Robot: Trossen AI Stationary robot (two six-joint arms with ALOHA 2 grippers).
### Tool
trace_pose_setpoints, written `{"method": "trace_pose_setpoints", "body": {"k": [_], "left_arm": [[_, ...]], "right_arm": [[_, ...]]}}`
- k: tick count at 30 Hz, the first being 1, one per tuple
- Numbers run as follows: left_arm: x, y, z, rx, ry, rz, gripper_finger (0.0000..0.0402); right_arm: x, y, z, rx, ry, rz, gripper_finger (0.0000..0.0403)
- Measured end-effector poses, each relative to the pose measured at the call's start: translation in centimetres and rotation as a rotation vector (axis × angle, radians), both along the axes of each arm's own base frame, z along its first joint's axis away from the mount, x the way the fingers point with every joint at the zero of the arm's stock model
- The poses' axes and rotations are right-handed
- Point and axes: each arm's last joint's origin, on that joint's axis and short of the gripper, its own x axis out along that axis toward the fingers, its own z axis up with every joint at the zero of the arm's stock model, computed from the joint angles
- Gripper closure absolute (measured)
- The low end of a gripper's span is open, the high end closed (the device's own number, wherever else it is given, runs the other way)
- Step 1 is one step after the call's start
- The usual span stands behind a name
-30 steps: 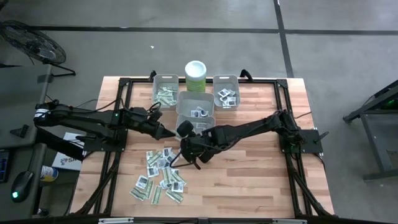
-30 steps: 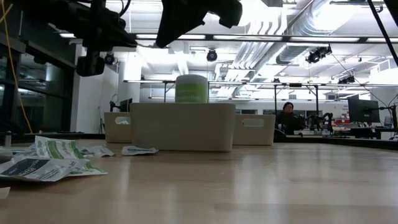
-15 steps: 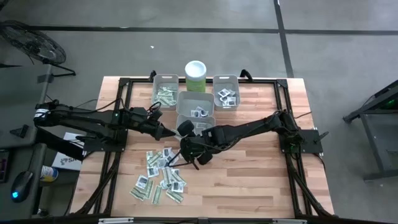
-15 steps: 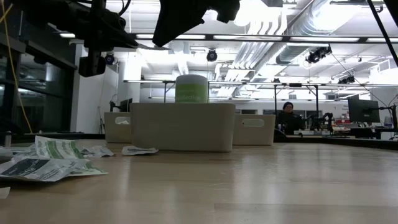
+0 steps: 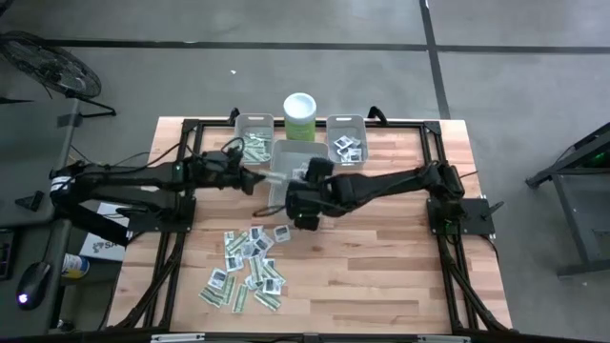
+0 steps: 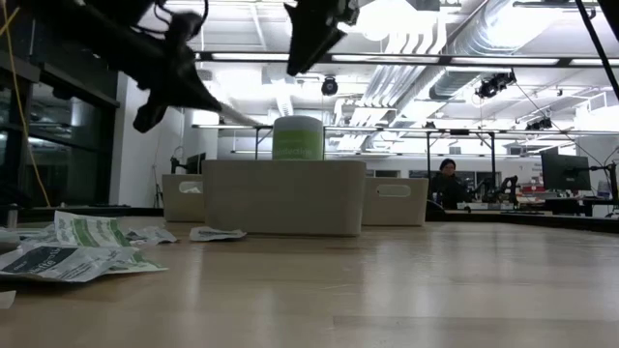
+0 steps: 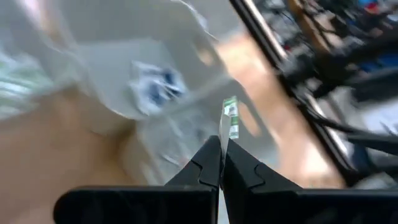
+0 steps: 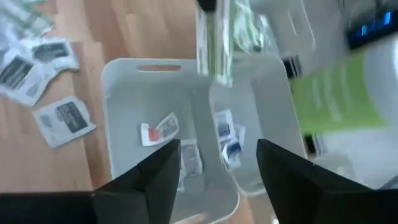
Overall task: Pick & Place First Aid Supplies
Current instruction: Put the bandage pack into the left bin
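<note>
Packets of first aid supplies [image 5: 246,272] lie scattered on the near left part of the desk [image 5: 381,276], while others already sit in the grey bins: green-white strips in the far left bin [image 5: 253,140] and white squares in the far right bin [image 5: 346,143] and the two middle bins [image 5: 297,164]. One narrow green-white strip [image 7: 230,119] is pinched on edge in the left tool [image 7: 219,167], whose fingers are closed tight on it, above the near middle bin. The right tool [image 8: 217,163] hangs over the middle bins with its fingers spread wide and nothing between them. To finish well, the left arm probably ought to carry the strip on to the far left bin, where its like lie, get low over the opening, and only then let go, so the light packet does not flutter aside. Motion blur hides the strip's print, and from table height the bin walls conceal all their contents
</note>
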Motion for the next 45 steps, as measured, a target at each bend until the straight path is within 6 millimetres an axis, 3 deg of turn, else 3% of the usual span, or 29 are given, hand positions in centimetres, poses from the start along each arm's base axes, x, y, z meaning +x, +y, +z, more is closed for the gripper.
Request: {"method": "trace_pose_setpoints", "body": {"k": [5, 12, 24, 36, 45], "left_arm": [[-0.8, 2.2, -0.4, 0.036, 0.061, 0.162, 0.0401], [-2.4, 5.2, -1.5, 0.005, 0.178, 0.36, 0.0401], [-2.5, 9.3, -3.7, -0.057, 0.237, 0.35, 0.0402], [-2.4, 9.8, -4.2, -0.08, 0.244, 0.348, 0.0393], [-2.4, 9.9, -4.2, -0.076, 0.249, 0.356, 0.0296]], "right_arm": [[-0.5, -1.4, 0.7, 0.097, -0.048, -0.111, 0.019], [-0.4, -2.3, 0.7, 0.109, -0.059, -0.138, 0.0197], [-0.3, -2.6, 0.7, 0.093, -0.06, -0.141, 0.0199], [-0.3, -2.6, 0.6, 0.098, -0.059, -0.144, 0.0199], [-0.3, -2.5, 0.6, 0.141, -0.051, -0.125, 0.0201]]}}
